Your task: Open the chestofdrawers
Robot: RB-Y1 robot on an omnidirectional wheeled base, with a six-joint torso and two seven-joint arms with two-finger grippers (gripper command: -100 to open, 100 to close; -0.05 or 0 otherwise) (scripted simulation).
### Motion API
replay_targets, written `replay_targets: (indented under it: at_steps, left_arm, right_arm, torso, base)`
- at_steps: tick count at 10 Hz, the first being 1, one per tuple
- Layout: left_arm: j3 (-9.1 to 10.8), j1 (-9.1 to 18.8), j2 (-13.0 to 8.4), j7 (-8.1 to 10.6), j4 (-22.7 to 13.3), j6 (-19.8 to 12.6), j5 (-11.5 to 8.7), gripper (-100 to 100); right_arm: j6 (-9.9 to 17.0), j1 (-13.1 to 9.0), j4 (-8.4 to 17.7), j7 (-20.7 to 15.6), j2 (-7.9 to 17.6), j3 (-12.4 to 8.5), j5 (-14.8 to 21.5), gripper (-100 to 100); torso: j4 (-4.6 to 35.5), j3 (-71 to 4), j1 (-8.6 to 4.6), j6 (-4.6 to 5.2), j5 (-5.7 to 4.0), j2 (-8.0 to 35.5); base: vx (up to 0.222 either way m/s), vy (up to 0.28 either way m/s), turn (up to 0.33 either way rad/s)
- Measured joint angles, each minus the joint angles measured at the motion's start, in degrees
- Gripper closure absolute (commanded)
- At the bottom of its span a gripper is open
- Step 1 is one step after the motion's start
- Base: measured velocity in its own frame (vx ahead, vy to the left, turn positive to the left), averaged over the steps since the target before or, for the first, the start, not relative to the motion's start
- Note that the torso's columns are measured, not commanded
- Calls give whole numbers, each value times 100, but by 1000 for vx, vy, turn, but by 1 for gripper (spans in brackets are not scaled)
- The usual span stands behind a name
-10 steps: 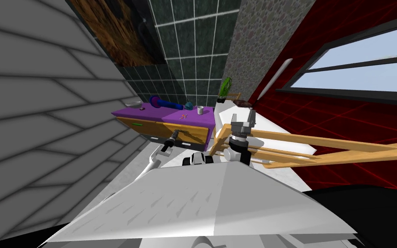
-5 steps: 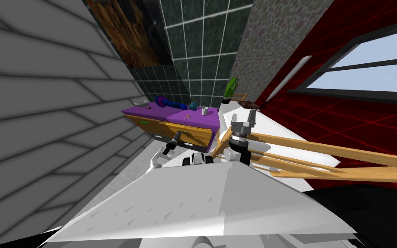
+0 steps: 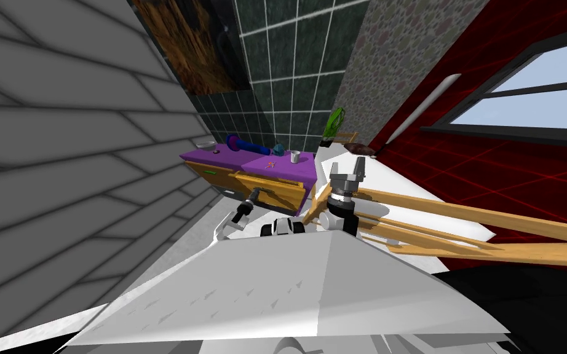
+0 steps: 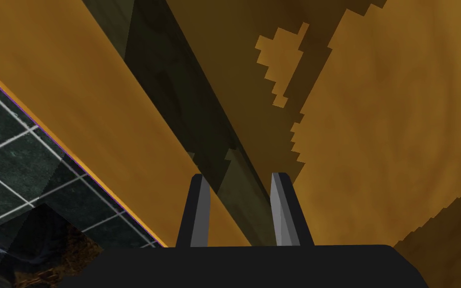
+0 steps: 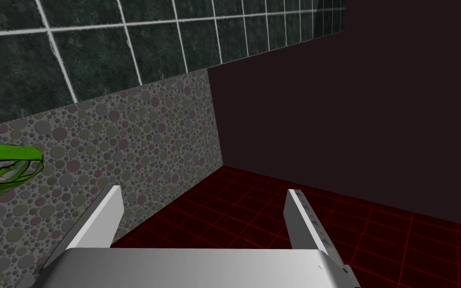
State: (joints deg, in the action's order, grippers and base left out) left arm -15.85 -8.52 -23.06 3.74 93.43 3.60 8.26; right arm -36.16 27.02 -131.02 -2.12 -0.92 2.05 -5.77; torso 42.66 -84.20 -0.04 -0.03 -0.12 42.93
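Ahead, a chest [image 3: 256,165] with a purple top and orange-brown fronts stood against a dark tiled wall, beside a grey plank wall. Its right drawer [image 3: 279,190] jutted out past the other fronts. The left gripper [image 3: 253,195] met that drawer's front, its fingers [image 4: 199,210] narrow, pinched on the drawer with a dark strip between them. A white cup [image 3: 295,157] sat near the top's right edge, and a blue object [image 3: 248,146] lay along its back edge. The right gripper [image 3: 348,169] was raised to the chest's right, fingers [image 5: 102,215] spread wide and holding nothing.
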Motion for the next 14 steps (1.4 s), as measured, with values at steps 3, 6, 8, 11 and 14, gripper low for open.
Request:
replay_targets:
  at_steps: [3,6,8,11,14]
  left_arm:
    - [-62,-156,-66,20,163,-67,11,100]
    - [-131,-303,-162,40,375,-28,25,-100]
    - [-156,-370,-292,104,634,-199,-6,-100]
    - [-193,-478,-480,198,1043,-453,-55,-100]
    - [-252,-616,-659,283,1486,-777,-87,-100]
  right_arm:
    - [0,1,0,0,0,0,0,0]
    - [0,0,0,0,0,0,0,0]
    - [0,2,0,0,-1,1,0,0]
    - [-1,3,-1,0,-1,0,0,0]
    - [-1,2,-1,0,-1,0,0,0]
  torso:
    - [-8,-24,-14,-1,-7,-33]
    - [16,-8,-15,0,-11,-8]
    - [-35,-59,-21,7,1,-100]
    - [-18,-38,-4,-4,-2,-57]
    - [18,-11,-10,-13,-15,-4]
  base:
    - [-122,47,52]
    - [-144,53,47]
    - [32,-9,17]
    - [42,-15,19]
    - [23,-7,22]
